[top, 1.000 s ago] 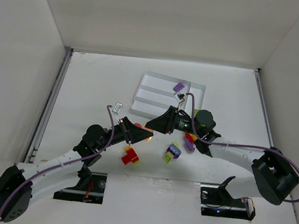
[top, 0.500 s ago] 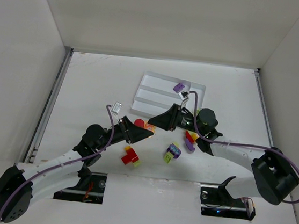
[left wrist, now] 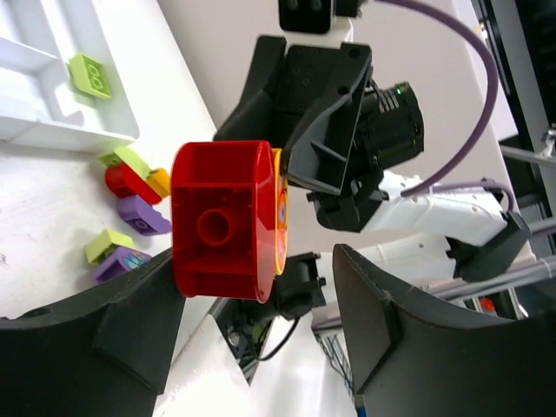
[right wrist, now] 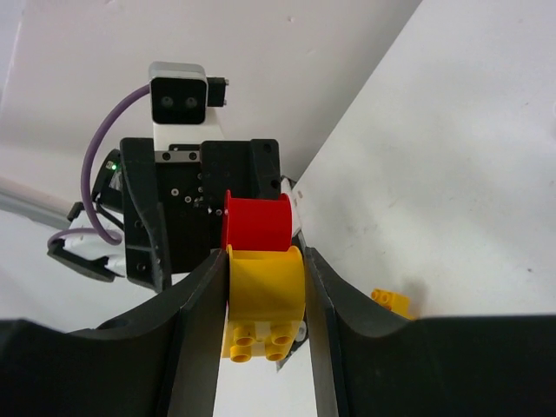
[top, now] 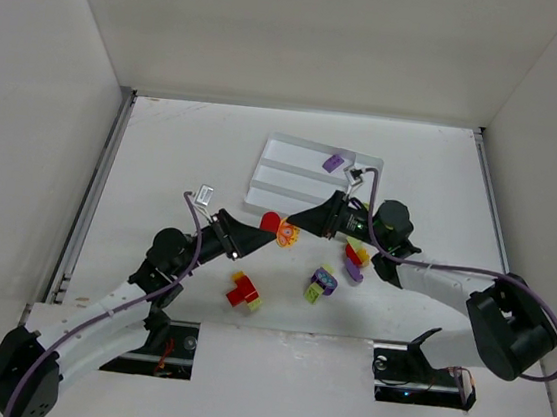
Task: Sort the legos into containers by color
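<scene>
My right gripper [top: 304,224] [right wrist: 265,261] is shut on a yellow-orange brick [right wrist: 265,291] [top: 288,234], held above the table. A red round piece [top: 271,224] [right wrist: 258,221] [left wrist: 223,217] is stuck to the brick's far end. My left gripper [top: 253,234] [left wrist: 259,261] faces it with jaws open. The red piece lies between them, beside one finger [left wrist: 130,321], with a clear gap to the other. The white tray [top: 294,160] holds a purple brick [top: 334,162] and a lime brick [left wrist: 89,75].
Loose bricks lie on the table: a red and yellow cluster [top: 243,290], a purple and lime cluster [top: 320,282], and a red, yellow and purple cluster [top: 355,260] under the right arm. A small yellow brick [right wrist: 389,301] lies below the right gripper. White walls enclose the table.
Both grippers have moved toward the tray. The left gripper has drawn back to the left, and the red round piece now shows between the two grippers.
</scene>
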Motion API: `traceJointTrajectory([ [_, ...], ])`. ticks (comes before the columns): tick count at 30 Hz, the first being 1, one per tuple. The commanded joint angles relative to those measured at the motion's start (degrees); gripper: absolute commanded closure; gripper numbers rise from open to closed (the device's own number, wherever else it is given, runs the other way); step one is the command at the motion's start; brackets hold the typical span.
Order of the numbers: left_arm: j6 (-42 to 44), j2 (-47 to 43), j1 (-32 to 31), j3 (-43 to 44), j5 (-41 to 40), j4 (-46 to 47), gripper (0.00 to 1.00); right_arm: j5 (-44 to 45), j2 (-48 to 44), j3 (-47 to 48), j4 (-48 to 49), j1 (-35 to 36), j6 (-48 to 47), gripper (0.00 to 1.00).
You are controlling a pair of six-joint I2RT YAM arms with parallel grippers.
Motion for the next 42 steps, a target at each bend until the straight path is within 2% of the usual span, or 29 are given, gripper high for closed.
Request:
traceJointTrajectory([
  [1, 1.44, -1.03, 1.14, 0.93, -1.1, 2.61, 0.38, 0.1, -0.15, -0.65, 3.72, -0.86, -0.6, 0.63],
  [5, 2.23, 0.73, 0.35, 1.45, -1.45, 3.31, 0.43, 0.02, 0.91, -0.3, 3.72, -0.6, -0.6, 0.63],
  [14, 2.76, 1.96, 0.0, 1.28, -4.44, 3.84, 0.7, 0.19, 3.37, 0.58, 3.54, 0.1, -0.6, 0.62],
  [16, 2.76, 1.52, -0.09, 1.1, -5.05, 3.84, 0.74, 0.45, 3.37, 0.58, 3.54, 0.1, -0.52, 0.55],
  [19, 2.41, 0.38, -0.09, 0.66, -5.93, 3.84, 0.78, 0.72, 3.46, 0.4, 3.54, 0.19, -0.6, 0.34],
  [22, 1.88, -0.59, 0.18, 0.49, -6.73, 3.84, 0.81, 0.89, 4.25, 0.32, 3.72, 0.19, -0.52, 0.28],
  [29, 1.62, -0.33, -0.17, 0.4, -7.34, 3.84, 0.82, 0.46, 4.25, 0.4, 4.86, 0.81, -0.34, 0.41],
  [37, 1.09, 0.11, -0.44, -0.13, -8.75, 5.16, 0.83, -1.83, 7.41, 1.02, 9.77, 2.48, 2.64, 0.39],
  [42, 0.74, -0.15, 0.09, -0.21, -9.36, 5.51, 0.85, -1.92, 7.24, 0.49, 11.8, 2.48, 3.79, 0.48],
])
